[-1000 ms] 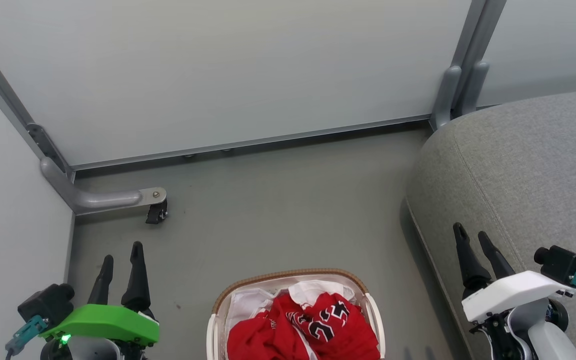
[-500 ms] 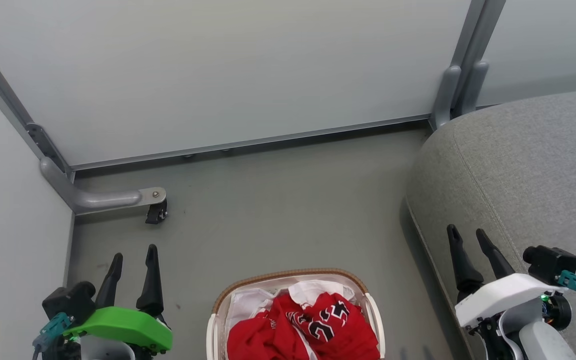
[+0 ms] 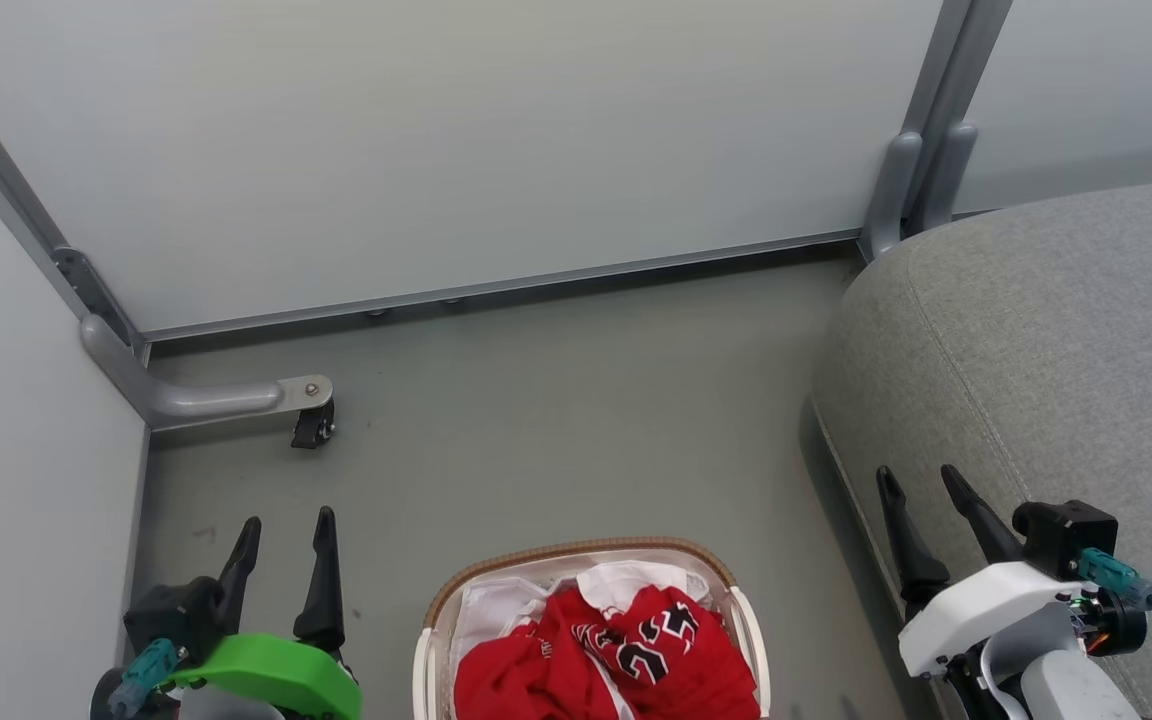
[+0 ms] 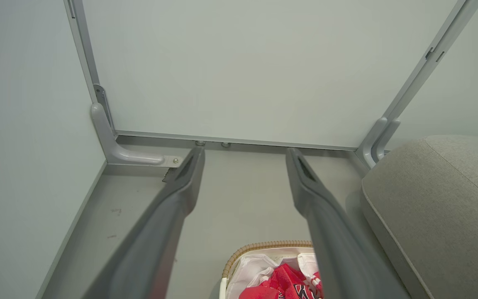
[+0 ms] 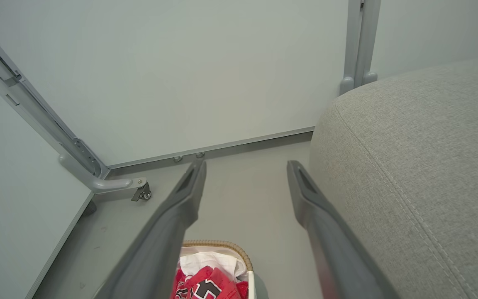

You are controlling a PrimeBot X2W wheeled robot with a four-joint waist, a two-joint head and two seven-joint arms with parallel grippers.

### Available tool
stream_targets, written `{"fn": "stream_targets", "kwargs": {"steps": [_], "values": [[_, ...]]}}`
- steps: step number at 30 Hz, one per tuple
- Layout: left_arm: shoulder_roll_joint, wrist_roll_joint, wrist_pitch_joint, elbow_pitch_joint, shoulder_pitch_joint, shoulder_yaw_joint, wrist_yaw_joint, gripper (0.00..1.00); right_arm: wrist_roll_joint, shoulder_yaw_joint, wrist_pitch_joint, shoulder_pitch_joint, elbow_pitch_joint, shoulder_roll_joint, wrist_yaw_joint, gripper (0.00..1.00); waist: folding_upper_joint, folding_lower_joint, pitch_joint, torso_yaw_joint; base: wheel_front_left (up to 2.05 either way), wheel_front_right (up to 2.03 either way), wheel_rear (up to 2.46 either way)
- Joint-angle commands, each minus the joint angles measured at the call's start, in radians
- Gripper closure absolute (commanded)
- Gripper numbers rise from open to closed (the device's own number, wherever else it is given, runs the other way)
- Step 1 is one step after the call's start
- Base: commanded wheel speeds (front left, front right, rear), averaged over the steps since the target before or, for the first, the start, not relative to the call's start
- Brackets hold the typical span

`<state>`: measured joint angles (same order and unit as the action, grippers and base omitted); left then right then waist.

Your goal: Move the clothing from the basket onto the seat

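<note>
The white basket (image 3: 430, 640) with a brown woven rim stands on the floor at the bottom centre, holding red jerseys (image 3: 616, 660) with black-and-white numbers and a white garment (image 3: 636, 578). The basket rim (image 4: 259, 246) and jerseys (image 4: 288, 282) also appear in the left wrist view, and the jerseys (image 5: 206, 286) in the right wrist view. The grey seat (image 3: 1056, 340) fills the right side. My left gripper (image 3: 286, 530) is open, left of the basket. Open as well, my right gripper (image 3: 921, 480) hangs at the seat's edge, right of the basket. Both are empty.
Pale partition walls close the back and left. A metal foot with a small caster (image 3: 314, 425) juts onto the floor at the left. A grey post (image 3: 921, 170) stands at the seat's far corner. Bare floor (image 3: 576, 420) lies beyond the basket.
Both grippers have drawn down and inward toward the basket: the left shifted right, the right shifted left. Basket and clothing have not moved.
</note>
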<state>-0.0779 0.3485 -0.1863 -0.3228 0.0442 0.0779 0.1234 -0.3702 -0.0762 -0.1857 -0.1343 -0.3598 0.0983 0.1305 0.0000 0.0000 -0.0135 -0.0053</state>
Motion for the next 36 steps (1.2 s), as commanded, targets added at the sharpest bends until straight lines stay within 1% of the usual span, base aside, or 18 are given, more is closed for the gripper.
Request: {"fn": "stream_targets", "kwargs": {"steps": [1, 11, 16, 22, 28, 36], "values": [[-0.002, -0.03, -0.01, 0.004, -0.01, 0.003, 0.0, 0.0, 0.032, 0.001, -0.011, -0.013, -0.003, 0.005, 0.0, 0.0, 0.0, 0.0, 0.001, 0.0, 0.0, 0.0, 0.0], [0.006, -0.098, -0.03, -0.006, -0.019, 0.001, 0.005, 0.0, 0.125, 0.013, -0.031, -0.01, -0.046, -0.005, 0.0, 0.0, 0.0, 0.0, 0.005, -0.002, 0.0, 0.0, 0.0], [0.012, -0.114, -0.041, -0.019, -0.032, 0.0, 0.006, 0.0, 0.166, 0.013, -0.041, -0.008, -0.056, -0.008, 0.0, 0.0, 0.0, 0.0, 0.006, -0.004, 0.0, 0.0, 0.0], [0.017, -0.142, -0.052, -0.044, -0.033, 0.019, 0.008, 0.0, 0.213, 0.001, -0.053, -0.016, -0.06, -0.012, 0.0, 0.0, 0.0, 0.0, -0.009, -0.013, 0.0, 0.0, 0.0], [0.013, -0.152, -0.063, -0.06, 0.012, 0.079, 0.008, 0.0, 0.262, -0.016, -0.064, -0.043, -0.037, -0.015, 0.0, 0.0, 0.0, 0.0, -0.079, -0.037, 0.0, 0.0, 0.0], [-0.007, -0.173, -0.076, -0.122, 0.102, 0.166, 0.008, 0.0, 0.323, -0.041, -0.077, -0.105, -0.004, -0.025, 0.0, 0.0, 0.0, 0.0, -0.205, -0.099, 0.0, 0.0, 0.0]]}}
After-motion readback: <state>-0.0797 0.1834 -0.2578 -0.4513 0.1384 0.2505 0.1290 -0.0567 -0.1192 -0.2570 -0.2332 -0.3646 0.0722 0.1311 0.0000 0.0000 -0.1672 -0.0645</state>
